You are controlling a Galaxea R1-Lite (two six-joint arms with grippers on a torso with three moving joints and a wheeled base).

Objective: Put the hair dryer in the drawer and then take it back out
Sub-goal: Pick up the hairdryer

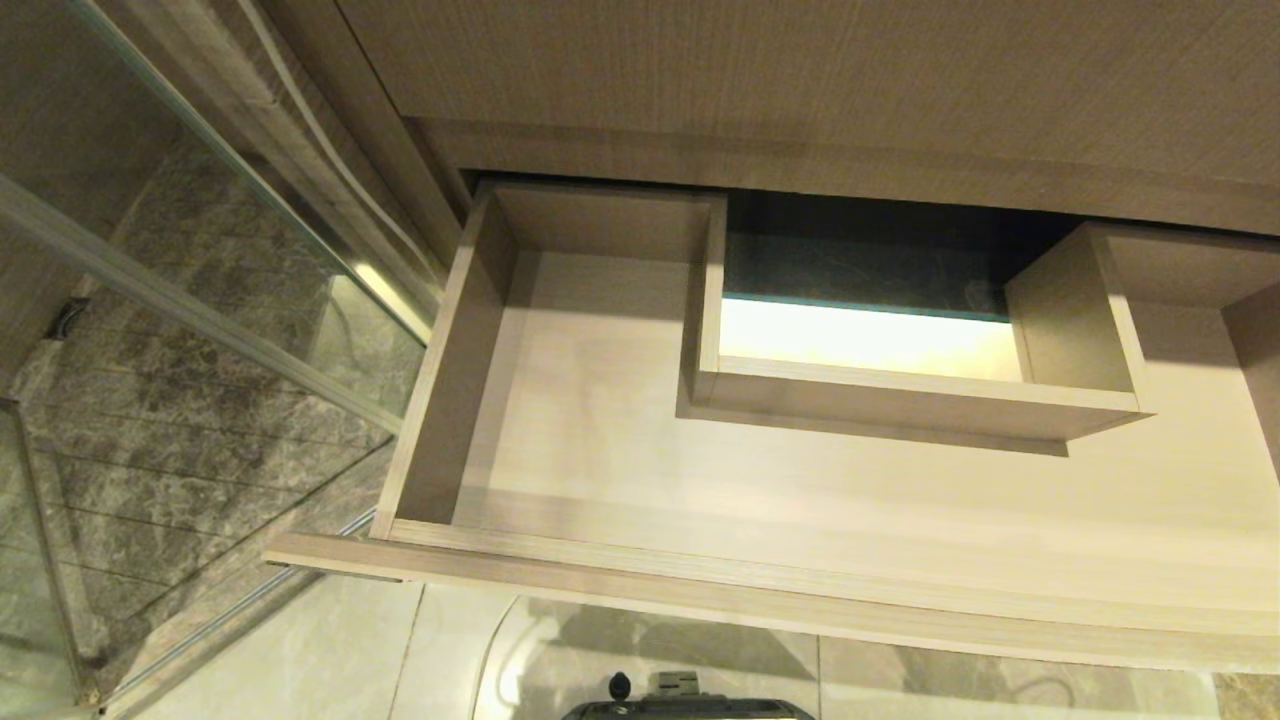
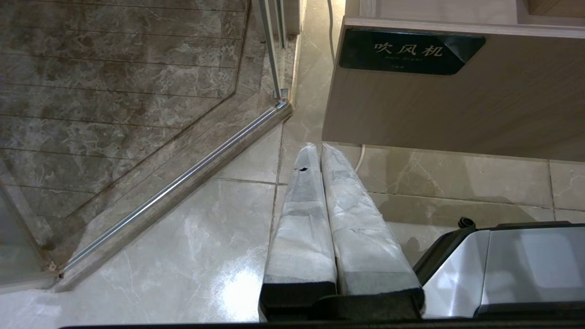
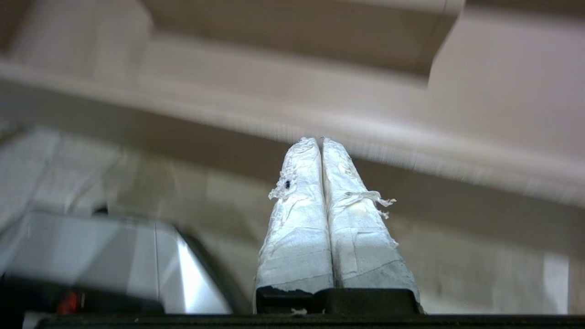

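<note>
We see the drawer [image 1: 560,440] pulled out, its light wood floor bare around a raised box cut-out [image 1: 900,390]; no hair dryer shows in any view. Its front carries a dark label plate [image 2: 409,51] (left wrist view). The left gripper [image 2: 320,151] hangs below that front over the tile floor [image 2: 183,237], fingers pressed together, holding nothing. The right gripper [image 3: 321,142], fingers also pressed together and empty, points toward what looks like the drawer's front edge, blurred.
</note>
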